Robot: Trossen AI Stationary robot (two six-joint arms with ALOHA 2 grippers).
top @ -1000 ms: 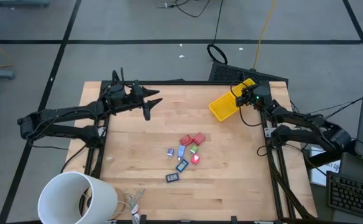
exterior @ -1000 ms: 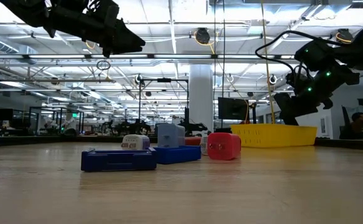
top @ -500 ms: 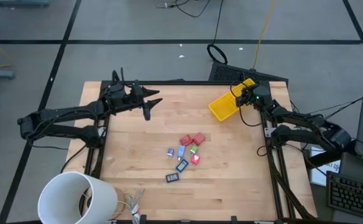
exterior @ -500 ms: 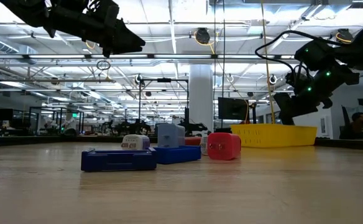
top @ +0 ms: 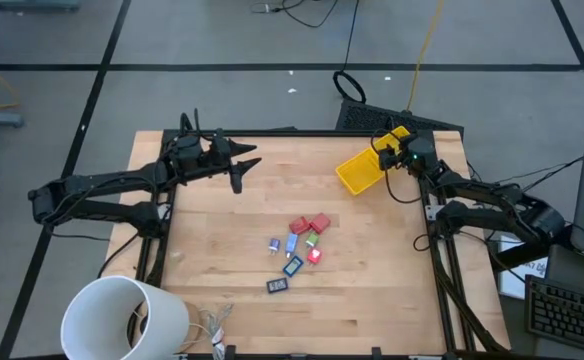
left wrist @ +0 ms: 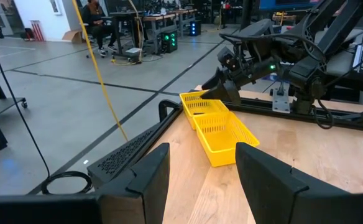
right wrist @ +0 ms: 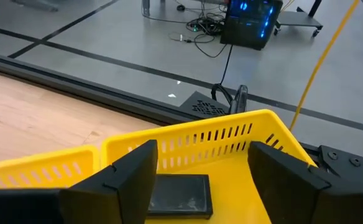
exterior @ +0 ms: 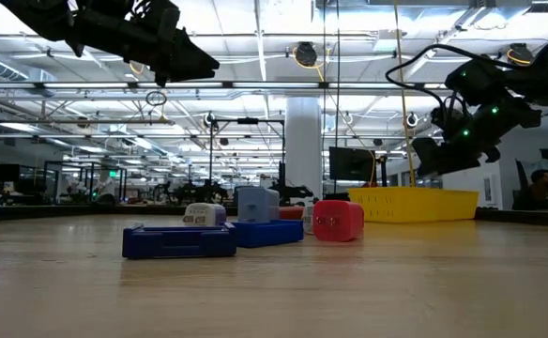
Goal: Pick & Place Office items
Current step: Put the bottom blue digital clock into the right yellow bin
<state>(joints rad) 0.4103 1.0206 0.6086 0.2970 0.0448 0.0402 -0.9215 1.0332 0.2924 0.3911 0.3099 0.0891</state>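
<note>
Inside slotted yellow plastic bin [right wrist: 243, 140]: flat dark rectangle [right wrist: 180, 194] (glossy, perhaps black-framed); right gripper [right wrist: 197, 180] jaws spread.

The high view looks straight down on the whole table [top: 222, 300], the low view level across its top from close behind the office items [exterior: 241, 228], and each wrist view looks forward past its own fingers, all four sharing the yellow bin [top: 360, 172].

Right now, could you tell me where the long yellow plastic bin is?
In the high view, the long yellow plastic bin lies at the wooden table's far right corner, directly beneath the right pincer, up and right of the small office items.
</note>
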